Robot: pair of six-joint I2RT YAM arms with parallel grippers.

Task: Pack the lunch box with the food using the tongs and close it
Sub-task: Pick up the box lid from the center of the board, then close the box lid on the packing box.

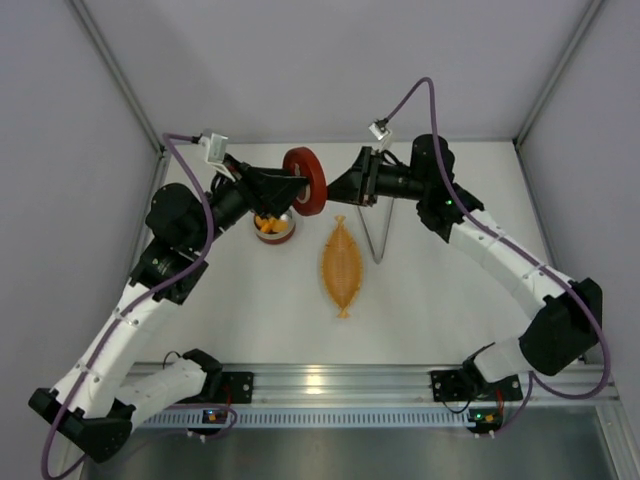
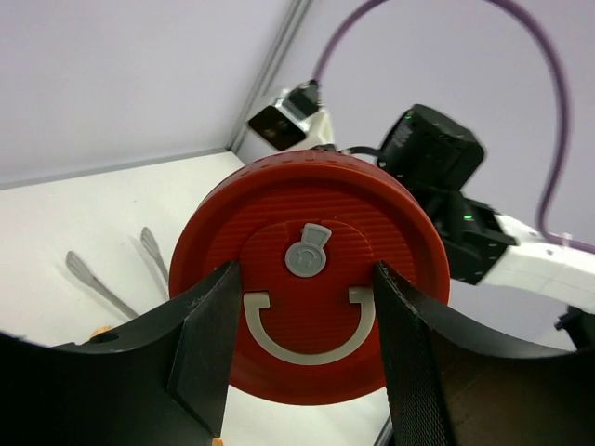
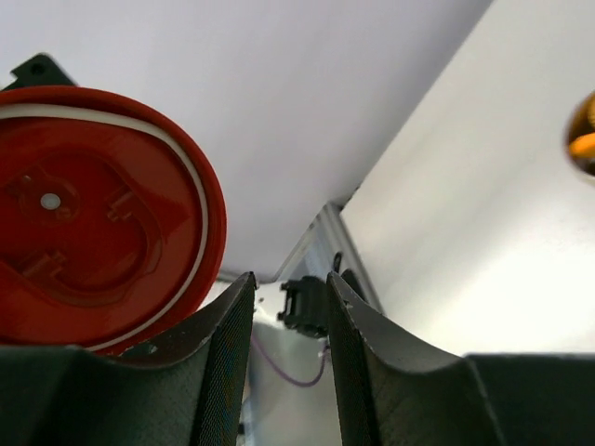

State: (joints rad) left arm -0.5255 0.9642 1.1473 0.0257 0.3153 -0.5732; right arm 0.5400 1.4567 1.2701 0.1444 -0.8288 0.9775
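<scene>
Left gripper (image 1: 288, 186) clamped on the one red lid (image 1: 306, 180), held on edge at 1 o'clock of the one lunch box (image 1: 274, 232). Right gripper (image 1: 342, 185) slightly parted, empty, just beside lid. Orange food (image 1: 267, 224) inside lunch box, count unclear. One tongs (image 1: 380, 235) on desk (image 1: 250, 310), 1 o'clock of one orange tray (image 1: 341, 266).

White table (image 1: 450, 290) carries three things; small round lunch box (image 1: 276, 239) sits back left, uncovered; orange leaf-shaped tray (image 1: 341, 265) lies mid-table, just right of it; tongs (image 1: 378, 256) lie flat just beside the tray's right edge.
</scene>
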